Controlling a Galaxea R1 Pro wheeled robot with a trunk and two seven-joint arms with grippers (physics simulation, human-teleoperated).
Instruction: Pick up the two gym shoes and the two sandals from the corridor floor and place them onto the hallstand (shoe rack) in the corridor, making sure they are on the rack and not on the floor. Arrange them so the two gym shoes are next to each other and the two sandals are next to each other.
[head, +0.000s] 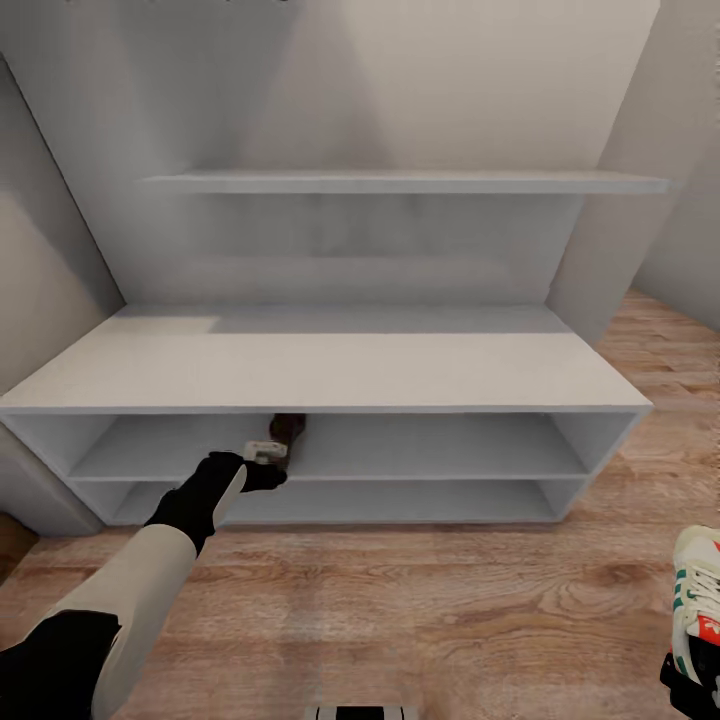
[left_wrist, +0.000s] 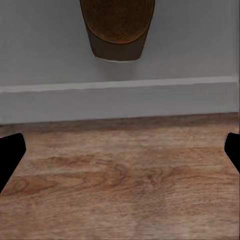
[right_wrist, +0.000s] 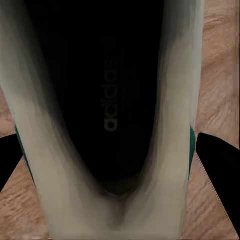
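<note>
The white hallstand (head: 330, 365) stands ahead against the wall. A dark brown sandal (head: 288, 430) lies on its middle shelf, left of centre. My left gripper (head: 266, 453) hovers at that shelf's front edge, just short of the sandal (left_wrist: 118, 25), open with nothing between its black fingers (left_wrist: 10, 155). At the lower right, a white gym shoe (head: 697, 595) with green stripes and a red patch is over the corridor floor (head: 420, 600). My right gripper (head: 690, 690) is shut on its heel end; both fingers (right_wrist: 220, 165) press the sides of the gym shoe (right_wrist: 107, 100).
A floating wall shelf (head: 400, 182) hangs above the bench top. Walls close in at left and right of the hallstand. The lower shelf (head: 400, 500) is bare, and open plank floor lies between me and the unit.
</note>
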